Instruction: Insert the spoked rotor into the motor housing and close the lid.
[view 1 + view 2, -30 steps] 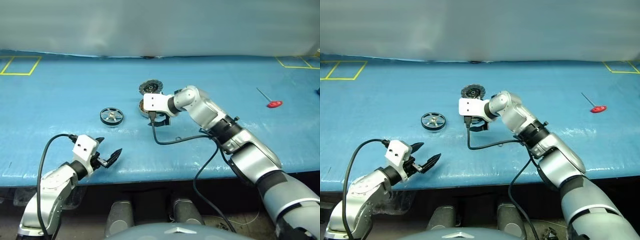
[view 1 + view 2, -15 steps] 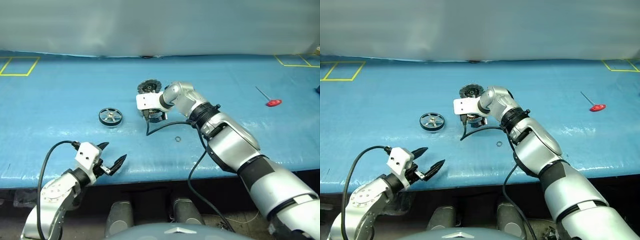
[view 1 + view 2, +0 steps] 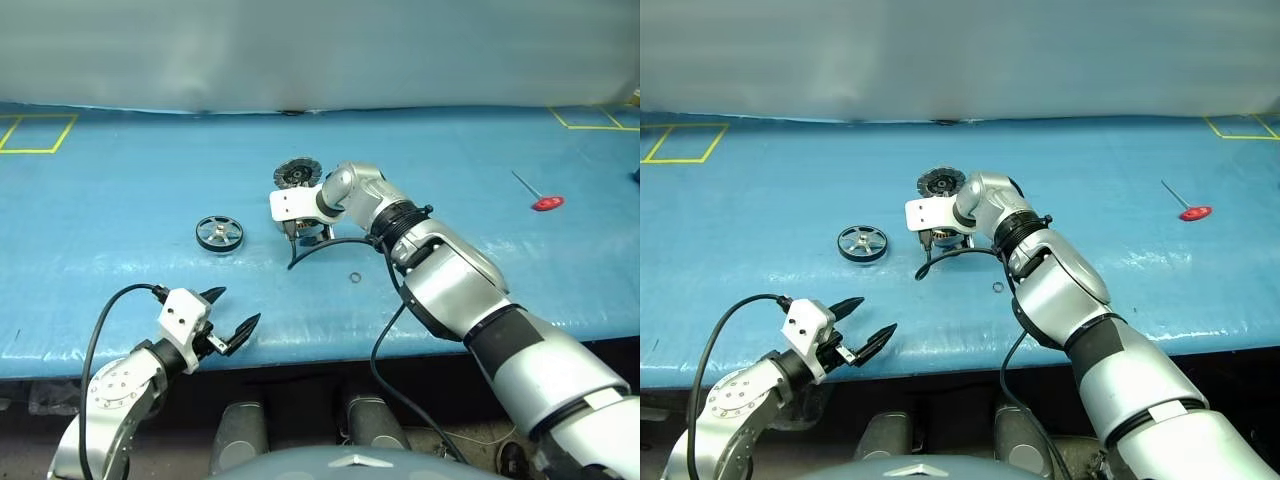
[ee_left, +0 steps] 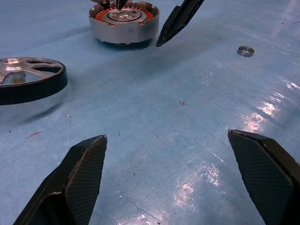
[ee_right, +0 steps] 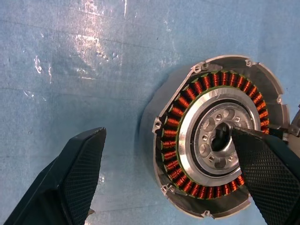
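On the blue table (image 3: 120, 180), things run in a rough line across the middle: spoked rotor (image 3: 220, 233) to the robot's left, motor housing (image 4: 123, 21) just right of it, lid (image 3: 298, 173) behind the housing and joined to its far edge, lying open.

Right arm reaches across to the centre. Right gripper (image 5: 173, 176) hangs over the housing, pointing steeply down, jaws wide apart and holding nothing. In the right wrist view one finger (image 5: 75, 178) stands over bare table beside the cup; the other (image 5: 269, 171) overlaps the shiny centre inside the copper coil ring. Contact or just above: cannot tell.

Left gripper (image 3: 227, 315) sits low at the near table edge, jaws also wide apart, empty, aimed forward and toward the centre. Left wrist view: rotor lies flat ahead and off to one side of the fingers, well apart from them; housing farther on.

Key relation: rotor lies forward of the left gripper, between it and the housing line. Judgement: the left arm is the freer one for the pick, though well short; the right gripper is nearer in line but occupied at the housing. Rotor is flat, so no long axis; a rim grasp from above seems needed.

Small metal ring (image 3: 355, 278) lies loose on the table, near side of the housing. Red-handled tool (image 3: 545, 203) far right, well apart.
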{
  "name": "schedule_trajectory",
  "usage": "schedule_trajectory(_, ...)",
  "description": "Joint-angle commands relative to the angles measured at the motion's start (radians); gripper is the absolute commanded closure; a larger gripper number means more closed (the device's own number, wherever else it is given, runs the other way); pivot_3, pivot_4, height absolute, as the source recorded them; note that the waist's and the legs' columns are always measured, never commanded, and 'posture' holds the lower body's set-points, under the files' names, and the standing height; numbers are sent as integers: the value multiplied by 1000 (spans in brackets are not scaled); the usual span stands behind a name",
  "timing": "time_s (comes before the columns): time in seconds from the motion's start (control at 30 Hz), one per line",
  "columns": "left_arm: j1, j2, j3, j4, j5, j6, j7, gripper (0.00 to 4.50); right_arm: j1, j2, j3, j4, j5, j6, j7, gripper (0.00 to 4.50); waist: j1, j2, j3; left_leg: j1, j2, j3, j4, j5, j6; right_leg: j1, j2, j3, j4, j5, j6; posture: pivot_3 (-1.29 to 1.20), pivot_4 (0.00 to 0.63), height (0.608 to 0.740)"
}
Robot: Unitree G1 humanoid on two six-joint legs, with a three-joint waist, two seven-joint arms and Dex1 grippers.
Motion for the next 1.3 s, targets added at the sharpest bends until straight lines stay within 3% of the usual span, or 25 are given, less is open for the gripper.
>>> schedule_trajectory(0.03,5,-12,0,-43,6,-28,10,0,-25,14,-25,9,-12,-7,-5,17,0,0,0,0,0,0,0,0,0,0,0,0,0,0,0,0,150,740)
schedule_trajectory(0.2,13,-23,-1,-47,13,-36,21,0,-22,20,-28,29,-30,-8,-18,17,-1,0,0,0,0,0,0,0,0,0,0,0,0,0,0,0,150,740)
schedule_trajectory(0.3,20,-25,-1,-49,14,-37,26,0,-21,23,-35,31,-37,-11,-24,669,-1,0,0,0,0,0,0,0,0,0,0,0,0,0,0,0,150,740)
schedule_trajectory(0.5,23,-27,-7,-50,16,-40,28,0,-19,27,-43,31,-50,-22,-24,2465,-1,0,0,0,0,0,0,0,0,0,0,0,0,0,0,0,150,740)
schedule_trajectory(0.93,12,-22,-16,-38,11,-31,24,0,64,35,-56,-80,-39,7,114,2466,-4,0,0,1,0,0,0,0,0,1,0,0,0,0,0,0,150,740)
schedule_trajectory(1.3,-22,-16,-28,-17,3,-14,2,0,463,-44,-5,-697,-20,218,266,2466,-24,-4,-13,18,2,1,-3,-1,-1,12,1,0,3,-4,-4,0,150,740)
